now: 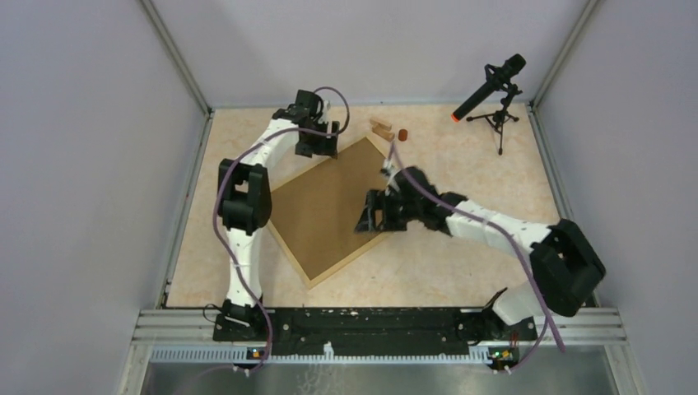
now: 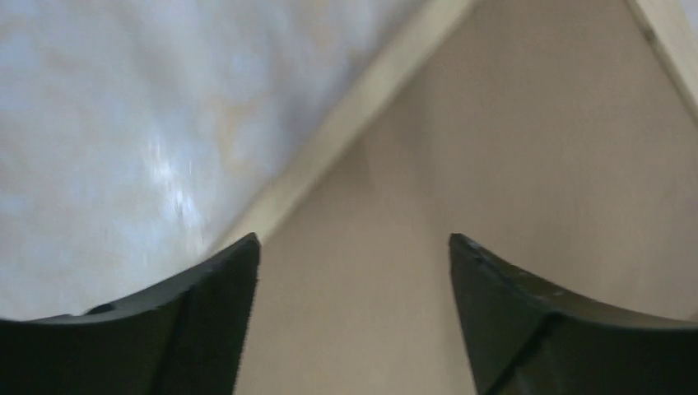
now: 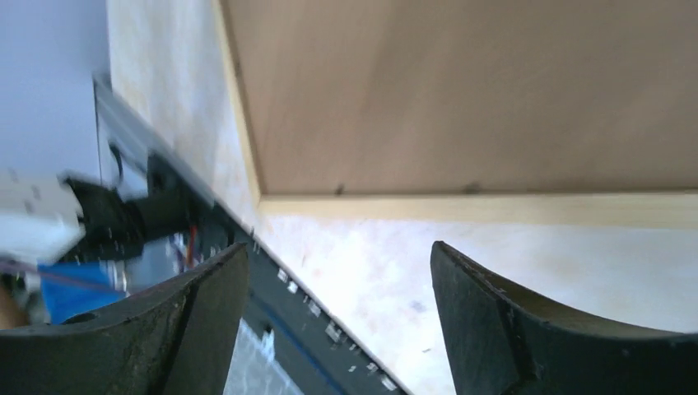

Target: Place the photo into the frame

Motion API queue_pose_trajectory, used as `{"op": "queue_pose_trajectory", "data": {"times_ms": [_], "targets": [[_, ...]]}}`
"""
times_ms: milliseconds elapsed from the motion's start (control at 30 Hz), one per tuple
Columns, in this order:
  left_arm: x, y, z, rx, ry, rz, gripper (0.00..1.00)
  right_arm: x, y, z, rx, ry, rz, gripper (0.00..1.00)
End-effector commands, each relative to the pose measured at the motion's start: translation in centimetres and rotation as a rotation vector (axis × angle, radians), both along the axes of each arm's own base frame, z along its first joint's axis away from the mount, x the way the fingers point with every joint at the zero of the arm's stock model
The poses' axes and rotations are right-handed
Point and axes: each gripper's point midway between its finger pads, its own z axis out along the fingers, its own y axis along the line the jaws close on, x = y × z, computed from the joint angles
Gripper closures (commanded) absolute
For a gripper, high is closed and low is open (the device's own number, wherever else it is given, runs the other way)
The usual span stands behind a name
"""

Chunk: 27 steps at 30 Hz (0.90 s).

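The frame (image 1: 325, 212) lies face down on the table, turned like a diamond, its brown backing board up and pale wood rails around it. My left gripper (image 1: 317, 148) is open and empty over the frame's far-left rail; the left wrist view shows the board (image 2: 494, 148) and a pale rail (image 2: 346, 123) between its fingers (image 2: 222, 313). My right gripper (image 1: 366, 216) is open and empty at the frame's right edge; the right wrist view shows the board (image 3: 461, 90) and the near rail (image 3: 494, 207). The sunflower photo is out of view.
Small wooden blocks (image 1: 381, 128) and a small brown cylinder (image 1: 402, 134) lie beyond the frame's far corner. A microphone on a tripod (image 1: 494, 99) stands at the back right. Metal rails and grey walls edge the table.
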Motion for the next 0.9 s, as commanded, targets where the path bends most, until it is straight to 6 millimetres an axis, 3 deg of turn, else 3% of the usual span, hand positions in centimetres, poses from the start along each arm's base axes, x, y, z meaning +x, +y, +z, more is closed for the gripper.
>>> {"op": "queue_pose_trajectory", "data": {"times_ms": [0, 33, 133, 200, 333, 433, 533, 667, 867], "targets": [[-6.3, 1.8, 9.4, -0.067, -0.112, 0.042, 0.07, 7.3, -8.2, 4.6, -0.065, -0.154, -0.166, 0.19], [-8.2, 2.7, 9.5, -0.061, -0.111, 0.071, 0.02, 9.0, -10.0, 4.2, -0.091, -0.149, -0.2, 0.18], [-13.9, 5.3, 8.2, -0.035, -0.076, 0.18, 0.01, 13.6, -13.7, 2.7, -0.21, -0.154, -0.254, 0.15], [-17.8, 7.2, 6.2, -0.004, -0.031, 0.28, 0.01, 16.5, -15.4, 1.2, -0.306, -0.166, -0.287, 0.1], [-23.8, 10.0, 3.5, 0.018, 0.056, 0.46, 0.01, 20.4, -16.7, -2.3, -0.426, -0.143, -0.271, 0.1], [-26.5, 10.2, 1.2, -0.016, 0.11, 0.552, 0.01, 21.3, -16.7, -4.5, -0.468, -0.115, -0.237, 0.17], [-26.9, 9.0, -0.4, -0.102, 0.128, 0.555, 0.01, 20.0, -17.1, -6.3, -0.479, -0.076, -0.235, 0.26], [-26.1, 7.6, -2.4, -0.157, 0.168, 0.514, 0.02, 17.3, -16.8, -6.9, -0.425, -0.049, -0.231, 0.39], [-22.4, 6.3, -3.6, -0.159, 0.175, 0.376, 0.04, 11.2, -16.7, -7.7, -0.319, 0.033, -0.28, 0.59]]}}
